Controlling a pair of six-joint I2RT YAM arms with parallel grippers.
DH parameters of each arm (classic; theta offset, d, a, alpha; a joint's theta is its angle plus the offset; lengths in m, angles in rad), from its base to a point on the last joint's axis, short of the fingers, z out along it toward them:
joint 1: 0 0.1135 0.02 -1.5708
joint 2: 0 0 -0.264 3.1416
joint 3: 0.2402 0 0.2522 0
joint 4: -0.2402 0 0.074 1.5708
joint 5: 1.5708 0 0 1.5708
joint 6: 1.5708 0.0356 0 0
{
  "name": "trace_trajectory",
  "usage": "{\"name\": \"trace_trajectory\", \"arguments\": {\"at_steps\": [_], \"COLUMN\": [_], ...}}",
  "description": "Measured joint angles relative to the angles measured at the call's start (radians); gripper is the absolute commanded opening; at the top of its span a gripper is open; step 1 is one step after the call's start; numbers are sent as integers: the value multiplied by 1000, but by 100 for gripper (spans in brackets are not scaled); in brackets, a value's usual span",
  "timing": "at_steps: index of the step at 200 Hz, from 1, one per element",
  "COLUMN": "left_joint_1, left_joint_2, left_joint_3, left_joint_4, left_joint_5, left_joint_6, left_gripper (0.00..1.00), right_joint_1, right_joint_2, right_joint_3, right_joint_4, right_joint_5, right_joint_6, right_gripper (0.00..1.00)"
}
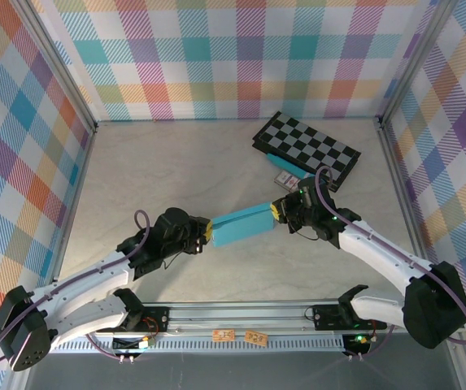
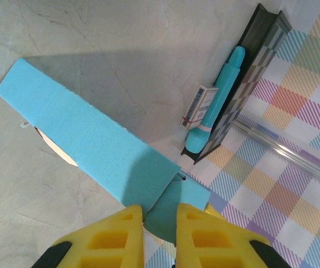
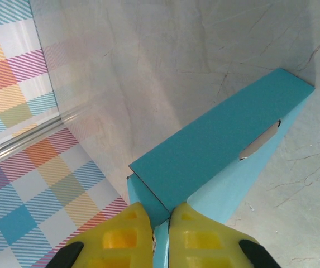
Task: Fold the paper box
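Observation:
The paper box (image 1: 245, 225) is a long teal-blue folded piece between both arms just above the table's middle. My left gripper (image 1: 206, 233) is at its left end. In the left wrist view the yellow fingers (image 2: 120, 234) stand close together with a dark teal end flap of the box (image 2: 87, 134) between them, but this gripper (image 2: 160, 223) is not yet shut on it. My right gripper (image 1: 279, 213) holds the right end. In the right wrist view this gripper (image 3: 160, 223) is shut tight on an end edge of the box (image 3: 221, 139), whose side shows a small curved slot.
A black-and-grey checkerboard (image 1: 306, 148) lies at the back right, with a slim teal tube-like object (image 1: 285, 165) and a small white carton (image 1: 284, 180) along its near edge. Plaid walls with metal posts close in the table on three sides.

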State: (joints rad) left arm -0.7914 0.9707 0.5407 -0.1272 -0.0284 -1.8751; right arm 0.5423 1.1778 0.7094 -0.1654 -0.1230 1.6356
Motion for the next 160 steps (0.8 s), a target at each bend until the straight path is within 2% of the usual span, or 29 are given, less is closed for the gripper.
{"name": "trace_trajectory", "arguments": {"at_steps": [117,160], "left_joint_1": [2,3], "left_joint_2": [27,-13], "left_joint_3": [31,19], "left_joint_4": [-58,-74], "left_joint_5": [21,36], "left_joint_6": [82,98], "left_gripper": [23,35], "right_joint_1": [0,0], "right_joint_2": [6,5], "right_joint_3": [5,5], "right_joint_4": [-10,-10], "right_joint_5": [0,-2], "right_joint_6": [0,-3], "right_gripper": [10,10]}}
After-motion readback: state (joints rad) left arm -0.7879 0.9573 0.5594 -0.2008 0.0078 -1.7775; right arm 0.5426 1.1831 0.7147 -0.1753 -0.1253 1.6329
